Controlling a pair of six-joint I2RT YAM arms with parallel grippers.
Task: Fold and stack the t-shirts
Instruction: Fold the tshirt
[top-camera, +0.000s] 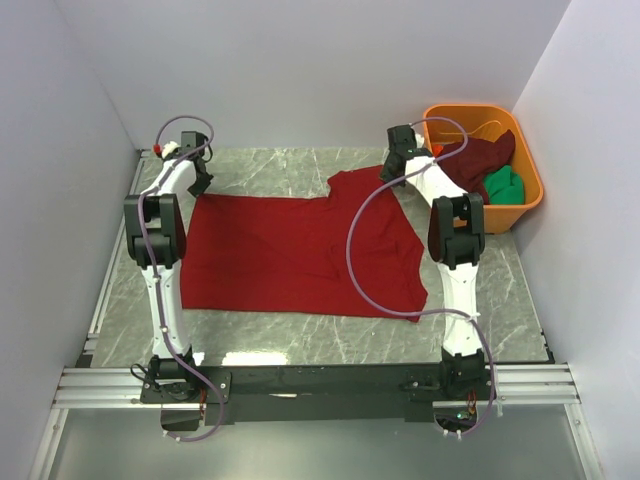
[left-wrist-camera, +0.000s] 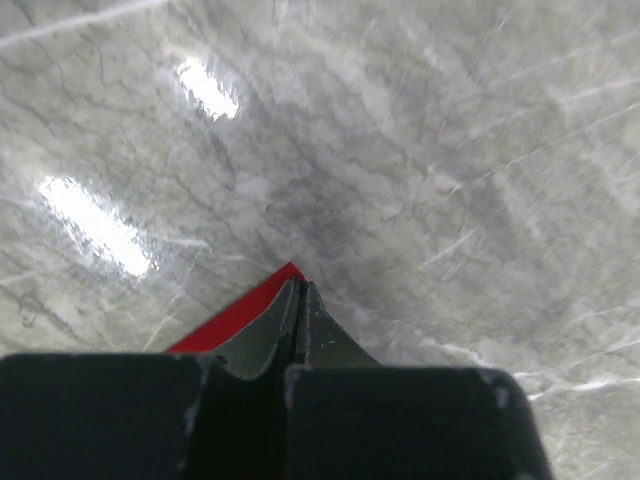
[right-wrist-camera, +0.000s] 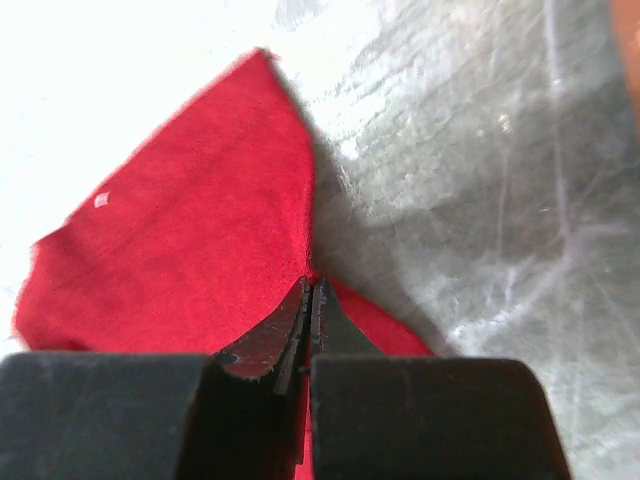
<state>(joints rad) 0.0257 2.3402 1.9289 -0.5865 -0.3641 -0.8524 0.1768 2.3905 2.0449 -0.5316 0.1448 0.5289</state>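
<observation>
The bright red t-shirt (top-camera: 300, 255) lies spread flat on the marble table. My left gripper (top-camera: 200, 184) is at its far left corner, shut with the corner of red cloth (left-wrist-camera: 245, 310) pinched between the fingers (left-wrist-camera: 299, 290). My right gripper (top-camera: 393, 172) is at the shirt's far right part, shut on a raised fold of the red cloth (right-wrist-camera: 200, 230) at its fingertips (right-wrist-camera: 310, 285). The dark maroon t-shirt (top-camera: 482, 158) and the green t-shirt (top-camera: 503, 186) lie crumpled in the tub at the back right.
The orange plastic tub (top-camera: 470, 108) stands at the back right corner against the wall. White walls close in the table on the left, back and right. A metal rail (top-camera: 320, 380) runs along the near edge by the arm bases.
</observation>
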